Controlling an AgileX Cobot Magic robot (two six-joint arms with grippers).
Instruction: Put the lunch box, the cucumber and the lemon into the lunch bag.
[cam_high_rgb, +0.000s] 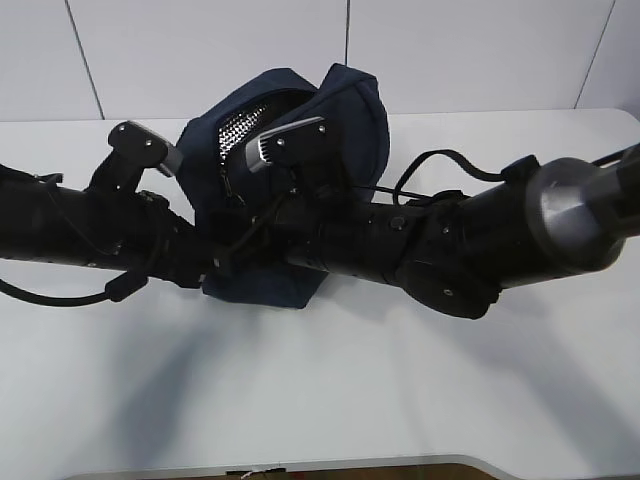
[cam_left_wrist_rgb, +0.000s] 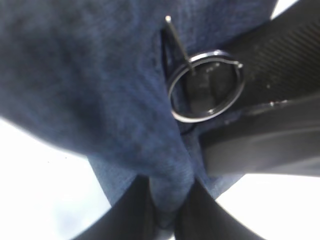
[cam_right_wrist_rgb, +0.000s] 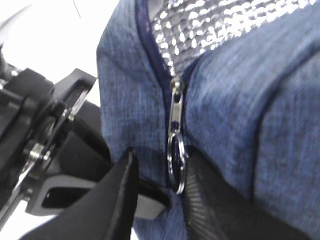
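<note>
The dark navy lunch bag (cam_high_rgb: 350, 110) stands at the back middle of the white table, its mouth partly unzipped and showing the silver foil lining (cam_high_rgb: 240, 125). My left gripper (cam_left_wrist_rgb: 168, 182) is shut on a fold of the bag's fabric (cam_left_wrist_rgb: 100, 75) just below the metal ring pull (cam_left_wrist_rgb: 172, 95). My right gripper (cam_right_wrist_rgb: 160, 157) is open, its jaws on either side of the ring pull (cam_right_wrist_rgb: 176, 165). The ring rests against the right-hand finger (cam_right_wrist_rgb: 210, 200), with a gap to the other finger. The lunch box, the cucumber and the lemon are out of view.
Both black arms meet at the bag's front and cross close together (cam_high_rgb: 300, 240). In the right wrist view the left arm's black housing (cam_right_wrist_rgb: 50, 150) sits right beside my right gripper. The white table (cam_high_rgb: 320, 400) stretches toward the near edge.
</note>
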